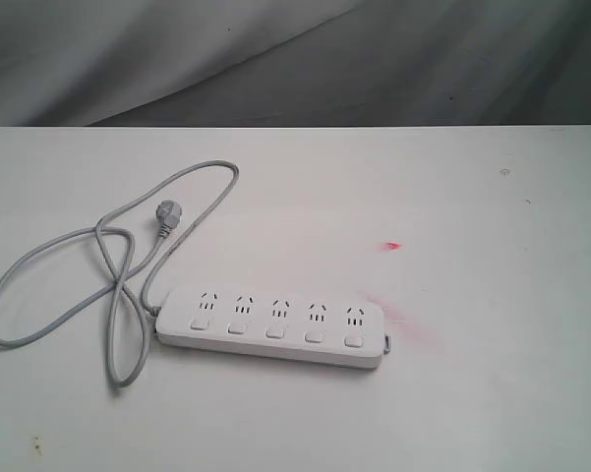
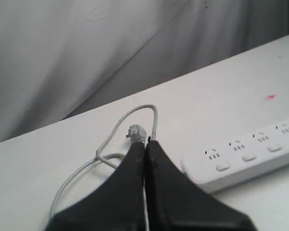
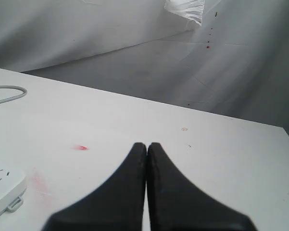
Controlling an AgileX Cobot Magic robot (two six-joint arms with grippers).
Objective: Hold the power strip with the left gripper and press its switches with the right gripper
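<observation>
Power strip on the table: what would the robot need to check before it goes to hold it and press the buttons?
1. Power strip flat on the table, sockets up: ok.
2. All five switches uncovered: ok.
3. Cord off the strip's top face: ok.
4. Left gripper open for the grasp: not ok, shut and empty.
5. Right gripper over a switch: not ok, apart from the strip.
6. Switches on or off: cannot tell.
</observation>
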